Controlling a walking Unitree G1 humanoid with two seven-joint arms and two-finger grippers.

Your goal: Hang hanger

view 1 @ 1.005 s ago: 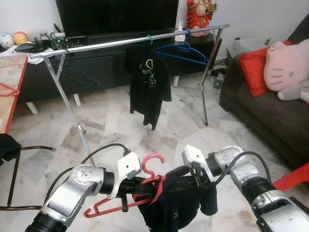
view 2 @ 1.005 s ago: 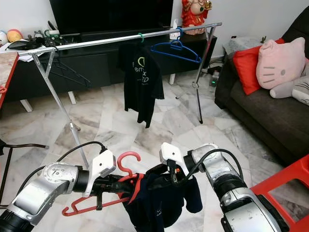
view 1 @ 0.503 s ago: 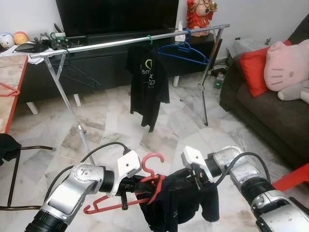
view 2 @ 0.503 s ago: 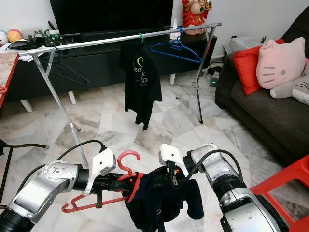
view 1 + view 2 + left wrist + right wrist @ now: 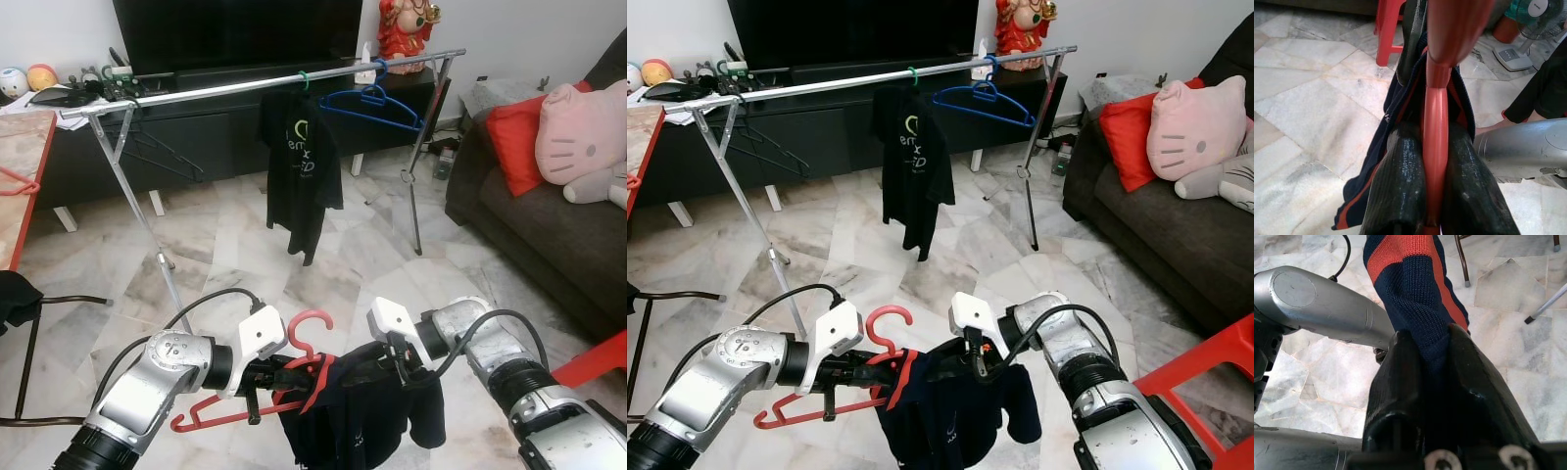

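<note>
Marble floor (image 5: pixel 235 255) spreads under a metal rail (image 5: pixel 245 86) carrying a black shirt (image 5: pixel 306 171) and blue hanger (image 5: pixel 372 103). Low in front, the left gripper (image 5: pixel 1436 161) pinches the red hanger (image 5: pixel 294 362), while the right gripper (image 5: pixel 1437 362) clamps the navy garment (image 5: pixel 358 421) draped on it.

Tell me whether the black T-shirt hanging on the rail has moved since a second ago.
Yes. The black T-shirt has swung and twisted slightly under the rail; its lower hem now sits further right against the floor tiles, while its hanger hook stays put.
</note>
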